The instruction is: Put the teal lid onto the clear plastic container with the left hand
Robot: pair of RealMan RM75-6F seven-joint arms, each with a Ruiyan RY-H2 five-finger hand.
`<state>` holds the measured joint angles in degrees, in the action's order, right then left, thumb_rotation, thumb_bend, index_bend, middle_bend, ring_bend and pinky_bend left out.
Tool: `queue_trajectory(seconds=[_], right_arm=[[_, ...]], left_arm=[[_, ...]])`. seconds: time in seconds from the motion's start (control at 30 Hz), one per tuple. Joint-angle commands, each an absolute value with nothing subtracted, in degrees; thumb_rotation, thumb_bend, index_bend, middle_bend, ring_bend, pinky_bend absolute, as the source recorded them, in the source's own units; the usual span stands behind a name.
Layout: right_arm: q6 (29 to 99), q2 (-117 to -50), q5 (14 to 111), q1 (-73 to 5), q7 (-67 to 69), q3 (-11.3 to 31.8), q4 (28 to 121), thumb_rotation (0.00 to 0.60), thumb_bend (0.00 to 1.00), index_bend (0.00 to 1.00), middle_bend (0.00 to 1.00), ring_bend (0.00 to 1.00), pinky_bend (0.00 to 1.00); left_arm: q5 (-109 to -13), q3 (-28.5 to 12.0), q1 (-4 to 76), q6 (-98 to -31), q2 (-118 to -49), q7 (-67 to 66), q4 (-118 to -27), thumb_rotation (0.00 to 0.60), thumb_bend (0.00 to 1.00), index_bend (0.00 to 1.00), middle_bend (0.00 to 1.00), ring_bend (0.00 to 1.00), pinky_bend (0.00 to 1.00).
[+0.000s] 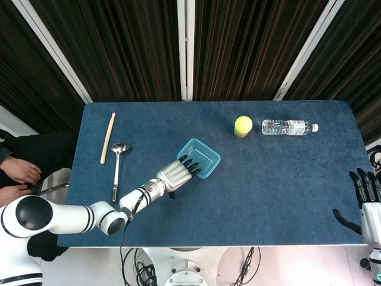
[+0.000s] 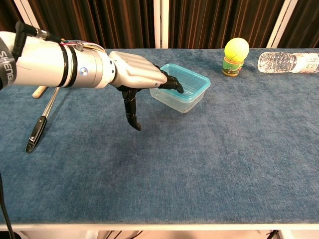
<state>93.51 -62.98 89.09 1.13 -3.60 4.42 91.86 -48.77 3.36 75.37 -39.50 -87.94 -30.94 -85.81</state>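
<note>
Left hand (image 2: 137,74) on lidded container (image 2: 187,88), mid-table.

Lid (image 1: 203,156): teal, seated on container (image 1: 201,159), centre of head view; upper centre of chest view. Left hand (image 1: 175,173): flat, palm down, fingers together, dark fingertips (image 2: 172,84) resting on lid's near-left edge; thumb hanging down toward cloth, gripping nothing. Right hand (image 1: 367,201): lower right edge of head view, off table, fingers upright and apart, holding nothing. Ladle (image 1: 116,164) and wooden stick (image 1: 107,137): left side of table. Yellow-topped toy (image 2: 236,56) and water bottle (image 2: 288,61) lying on its side: upper right, near each other. Table (image 2: 199,159): blue cloth. Person's hands (image 1: 18,173): far left edge of head view.
</note>
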Motion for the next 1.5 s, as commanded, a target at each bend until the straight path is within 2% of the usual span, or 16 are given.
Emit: queue_trajectory(seconds=[0.03, 0.97, 1.5], right_arm=[[93.4, -63.0, 89.1, 1.1, -3.6, 4.4, 91.9, 0.6, 0.11, 0.0, 0.05, 0.0, 0.01], [93.6, -63.0, 89.1, 1.2, -3.8, 4.4, 92.2, 0.6, 0.11, 0.0, 0.05, 0.0, 0.01], [93.8, -63.0, 89.0, 1.3, -3.7, 4.4, 92.1, 0.6, 0.11, 0.0, 0.05, 0.0, 0.01]], left_arm=[[-48.5, 3.4, 75.2, -39.4, -88.3, -31.5, -85.6, 0.497, 0.0, 0.05, 0.0, 0.0, 0.02], [-48.9, 3.4, 73.4, -42.9, -90.4, -37.6, -85.1, 0.513, 0.0, 0.02, 0.0, 0.0, 0.02], [-47.4, 3.2, 72.9, -44.1, -91.3, -42.3, -85.0, 0.565, 0.0, 0.04, 0.0, 0.0, 0.01]])
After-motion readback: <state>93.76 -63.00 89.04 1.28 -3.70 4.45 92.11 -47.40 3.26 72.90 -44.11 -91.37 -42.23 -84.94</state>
